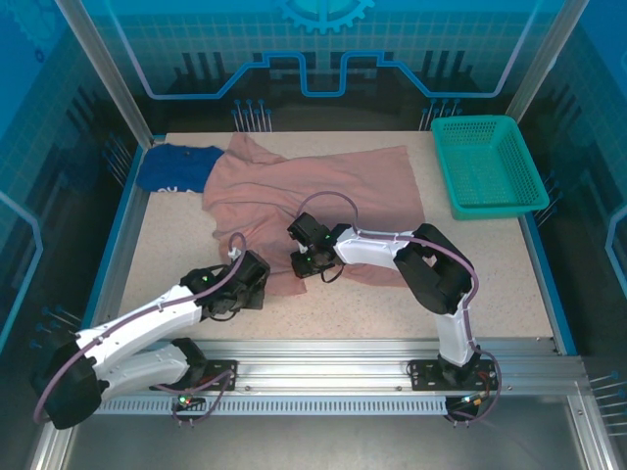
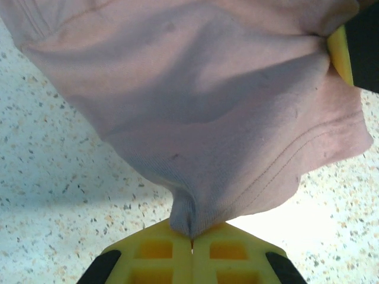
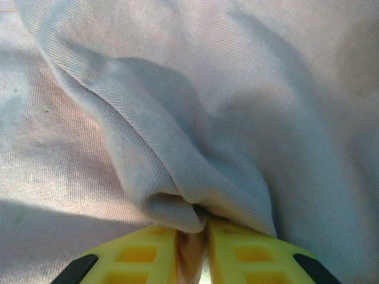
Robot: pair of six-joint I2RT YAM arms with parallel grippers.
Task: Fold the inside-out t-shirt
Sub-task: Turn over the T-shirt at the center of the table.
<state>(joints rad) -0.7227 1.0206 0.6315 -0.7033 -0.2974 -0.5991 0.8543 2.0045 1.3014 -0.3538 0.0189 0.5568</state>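
**Inside-out t-shirt point(image 1: 323, 186) held at near edge**
Left pincer point(image 2: 190, 241) is clamped tight on the hem; right pincer point(image 3: 192, 234) pinches a raised fold. The shirt lies spread across the bench point(image 1: 490, 284), its far-left edge touching a dark blue garment point(image 1: 176, 168).

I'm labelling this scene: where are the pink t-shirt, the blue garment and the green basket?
pink t-shirt point(image 1: 364, 176): top view, flat middle of the cloth.
blue garment point(image 1: 176, 168): top view, centre of the fabric.
green basket point(image 1: 487, 166): top view, bare mesh floor.
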